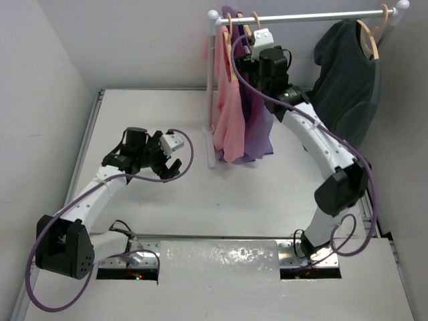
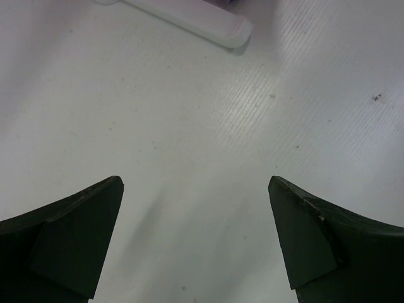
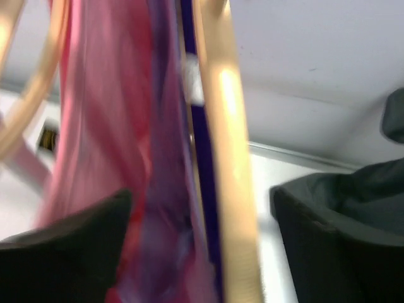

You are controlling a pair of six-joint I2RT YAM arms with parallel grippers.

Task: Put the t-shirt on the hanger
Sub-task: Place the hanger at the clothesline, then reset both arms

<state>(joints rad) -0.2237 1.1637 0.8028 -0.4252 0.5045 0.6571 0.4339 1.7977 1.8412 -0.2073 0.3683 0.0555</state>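
Cloth of lavender t-shirt (image 1: 257, 130) hangs against curved wooden hanger (image 3: 230, 158); right pincer (image 3: 201, 192) spread, left pincer (image 2: 196, 183) spread.

- Beneath left gripper (image 2: 196, 183): bare table (image 2: 189, 113); ahead, white rack foot (image 2: 202, 19).
- Between right gripper (image 3: 201, 192) jaws: hanger (image 3: 230, 158); pink shirt (image 3: 95, 126) crowding left, dark grey shirt (image 1: 348, 73) right.

Pink shirt (image 1: 229, 114), grey shirt (image 1: 348, 80), rail (image 1: 314, 17)

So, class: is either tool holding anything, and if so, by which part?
Nothing is held. The left tool is open over the table. The right tool is open too, the hanger standing between its jaws, unclamped.
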